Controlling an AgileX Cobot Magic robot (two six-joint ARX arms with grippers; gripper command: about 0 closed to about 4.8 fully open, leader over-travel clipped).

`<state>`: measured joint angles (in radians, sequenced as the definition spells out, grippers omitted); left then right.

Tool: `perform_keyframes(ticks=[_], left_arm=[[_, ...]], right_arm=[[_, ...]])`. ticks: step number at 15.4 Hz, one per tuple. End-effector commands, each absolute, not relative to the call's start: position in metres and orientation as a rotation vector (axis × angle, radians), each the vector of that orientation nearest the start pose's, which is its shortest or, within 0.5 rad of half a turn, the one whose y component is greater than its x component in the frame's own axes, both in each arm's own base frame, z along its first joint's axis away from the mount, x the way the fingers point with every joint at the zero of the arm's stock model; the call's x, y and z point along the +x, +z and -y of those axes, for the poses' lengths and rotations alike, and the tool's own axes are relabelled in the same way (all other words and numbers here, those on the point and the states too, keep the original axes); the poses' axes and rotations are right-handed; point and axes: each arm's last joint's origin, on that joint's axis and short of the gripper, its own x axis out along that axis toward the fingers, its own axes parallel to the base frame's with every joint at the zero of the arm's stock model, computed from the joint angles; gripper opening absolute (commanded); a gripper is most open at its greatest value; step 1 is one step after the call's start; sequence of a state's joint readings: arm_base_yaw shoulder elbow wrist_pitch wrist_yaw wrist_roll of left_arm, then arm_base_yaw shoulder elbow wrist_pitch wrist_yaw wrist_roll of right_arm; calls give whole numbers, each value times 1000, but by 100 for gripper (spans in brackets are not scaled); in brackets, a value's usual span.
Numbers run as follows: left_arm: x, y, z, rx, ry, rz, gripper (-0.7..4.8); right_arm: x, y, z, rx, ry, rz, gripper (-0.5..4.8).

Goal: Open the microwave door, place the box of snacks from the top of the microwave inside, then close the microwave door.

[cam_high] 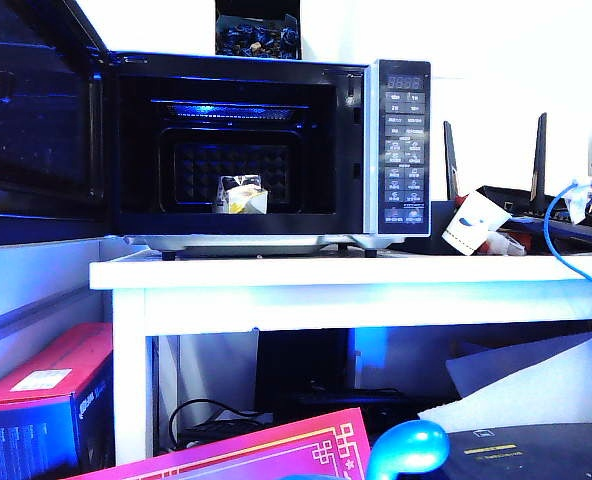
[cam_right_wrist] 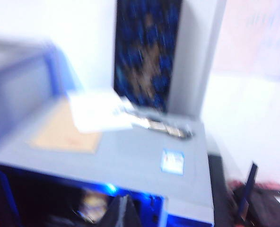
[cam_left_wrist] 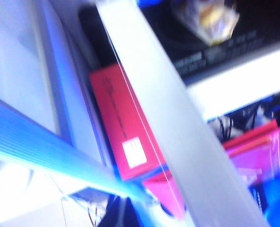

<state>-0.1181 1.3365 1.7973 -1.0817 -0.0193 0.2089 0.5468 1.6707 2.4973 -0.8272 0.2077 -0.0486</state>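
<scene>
The microwave [cam_high: 401, 150] stands on a white table with the microwave door [cam_high: 36, 110] swung wide open to the left. The box of snacks [cam_high: 242, 196], small and clear with pale yellow packets, sits on the cavity floor. It also shows blurred in the left wrist view as the box of snacks [cam_left_wrist: 208, 19] and in the right wrist view as the box of snacks [cam_right_wrist: 92, 205]. My left gripper [cam_left_wrist: 123, 213] is up by the open microwave door, its dark fingers together and empty. My right gripper [cam_right_wrist: 124, 210] hangs above the microwave's front edge, shut on nothing. Neither arm appears in the exterior view.
A black box of blue wrappers [cam_high: 258, 35] stands on the microwave's top [cam_right_wrist: 130, 156] beside loose papers [cam_right_wrist: 100, 111]. Routers and a blue cable [cam_high: 561, 225] crowd the table's right. A red carton [cam_high: 46, 390] sits under the table by the white leg [cam_left_wrist: 178, 118].
</scene>
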Motion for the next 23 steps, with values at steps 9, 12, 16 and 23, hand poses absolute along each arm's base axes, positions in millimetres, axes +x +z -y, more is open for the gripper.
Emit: perform_keyframes(ticks=[9, 12, 16, 23], left_arm=[[282, 436, 43, 117, -508, -673, -5], [294, 430, 53, 80, -631, -652, -5], [311, 424, 78, 85, -763, -584, -5], [349, 412, 133, 131, -936, -349, -5]], right_arm=[[168, 619, -99, 27, 433, 163, -2], [166, 620, -97, 28, 435, 167, -2], [166, 620, -98, 28, 454, 169, -2], [162, 621, -96, 31, 461, 182, -2]])
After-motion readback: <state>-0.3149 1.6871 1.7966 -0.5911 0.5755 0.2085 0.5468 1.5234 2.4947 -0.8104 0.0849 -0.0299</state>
